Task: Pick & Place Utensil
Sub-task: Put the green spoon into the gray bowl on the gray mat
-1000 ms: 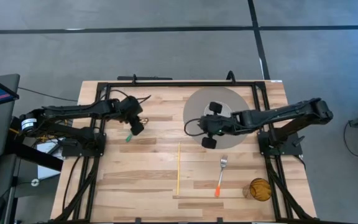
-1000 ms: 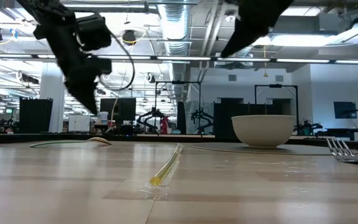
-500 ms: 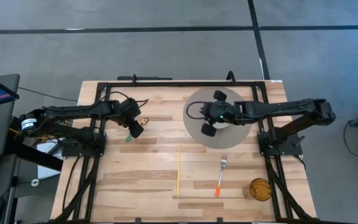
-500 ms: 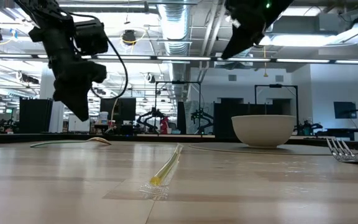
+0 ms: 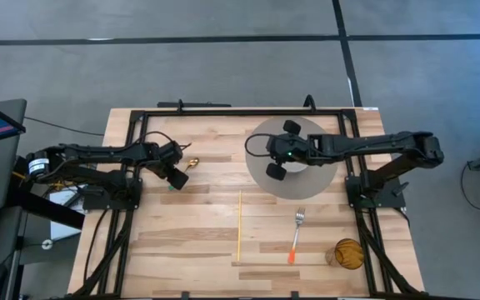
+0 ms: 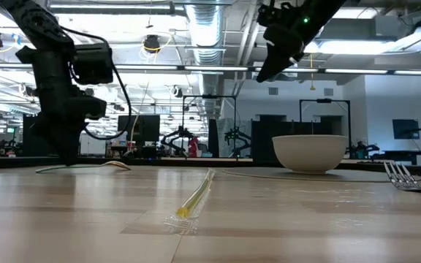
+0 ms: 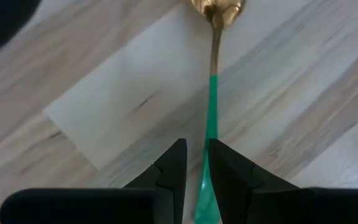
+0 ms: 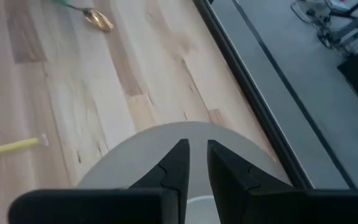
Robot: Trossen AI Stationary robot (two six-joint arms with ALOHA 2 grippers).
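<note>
A spoon with a gold bowl (image 5: pixel 193 163) and a green handle (image 7: pixel 211 112) lies flat on the wooden table at the far left. My left gripper (image 7: pixel 196 152) points down at it, narrowly open, with one finger on either side of the handle near its free end. In the low view the left gripper (image 6: pixel 68 157) reaches down to the tabletop. My right gripper (image 5: pixel 275 172) hangs high over the round grey mat (image 5: pixel 315 133), its fingers (image 8: pixel 179 165) a slim gap apart with nothing between them. A white bowl (image 6: pixel 309 152) stands on that mat. My left gripper comes from above, pointing down, with its fingers across the spoon's green handle (image 7: pixel 207 186), which lies on the table in the gap between them. I cannot tell whether the fingers touch it.
A fork with an orange handle (image 5: pixel 297 229) lies at the near right, beside a gold-coloured cup (image 5: pixel 347 253). A long yellow utensil (image 5: pixel 239 225) lies mid-table, pointing near to far. A black frame (image 5: pixel 223 111) borders the table's far edge and sides.
My left gripper has sunk toward the table, down onto the spoon's green handle, rolling its wrist as it went. My right gripper has drifted toward the table's far edge above the grey mat. The spoon has stayed where it was.
</note>
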